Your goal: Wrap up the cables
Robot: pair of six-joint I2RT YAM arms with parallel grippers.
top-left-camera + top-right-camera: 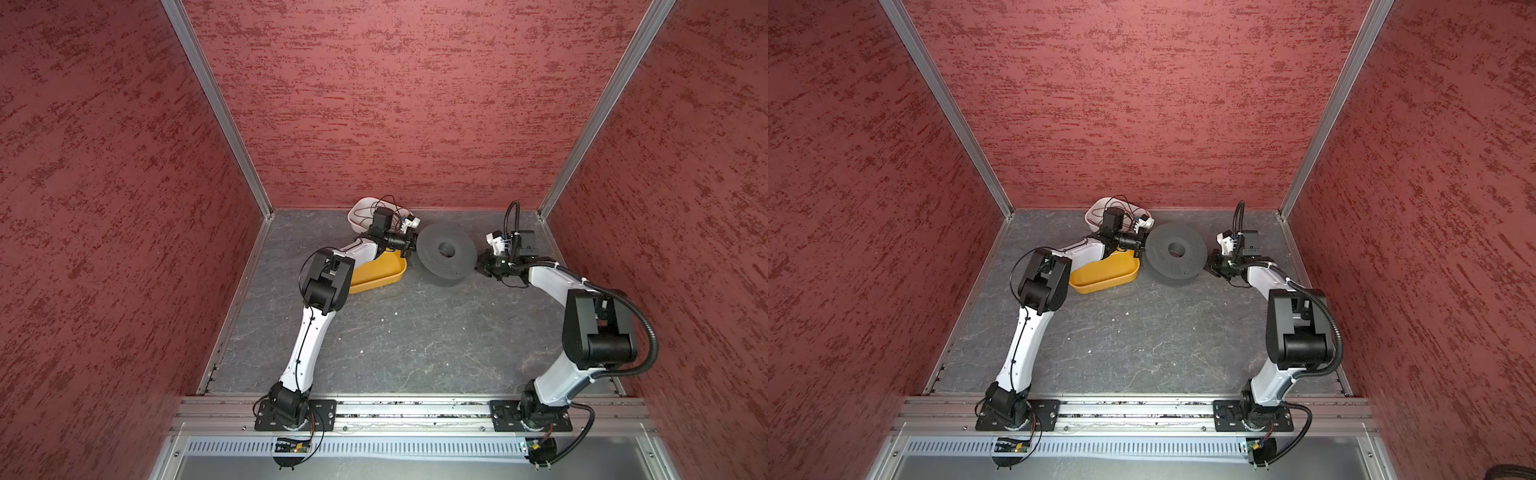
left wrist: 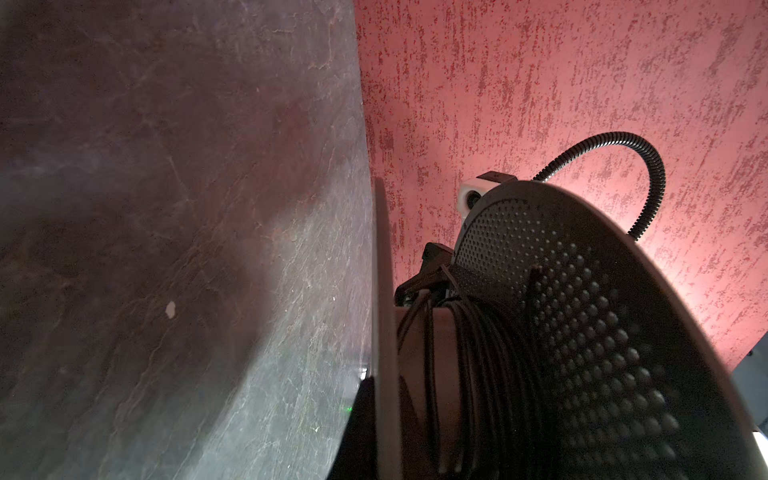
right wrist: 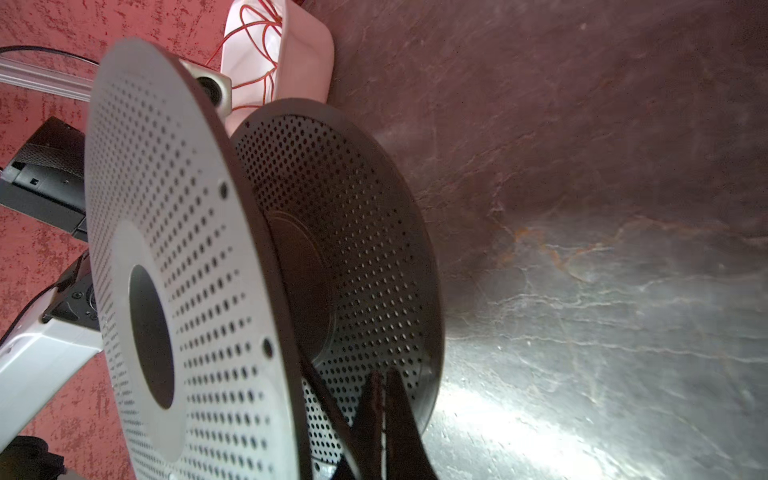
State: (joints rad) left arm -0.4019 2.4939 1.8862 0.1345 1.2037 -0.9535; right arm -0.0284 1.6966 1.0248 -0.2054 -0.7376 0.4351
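1. Both top views show the grey perforated spool (image 1: pixel 463 259) held up off the table with its hub hole up, near 12 o'clock. Its upper flange hides the windings there.
2. The left wrist view shows the cables (image 2: pixel 478 353): thin black turns wound round the spool's hub, between the two flanges.
3. Only the right wrist view makes out a red wire (image 3: pixel 257 54) looped in the white bin (image 3: pixel 299 62). The top views place that bin at the spool's 10 o'clock and a yellow tray (image 1: pixel 382 274) at its 8 o'clock.
4. The left gripper (image 1: pixel 409 245) sits at the spool's 9 o'clock rim, clenched. I cannot tell whether it pinches a flange or a strand.
5. The right gripper (image 1: pixel 482 266) sits at the spool's 4 o'clock rim. Its wrist view shows the fingers (image 3: pixel 401 428) pressed together, pointing into the gap between the flanges. Whether any cable lies between them I cannot tell.
6. The left arm rises from its base at 7 o'clock and bends sharply at the elbow. Its forearm reaches toward 2 o'clock over the yellow tray.
7. The right arm rises from 5 o'clock with its elbow high near 3 o'clock, and the forearm points toward 10 o'clock.
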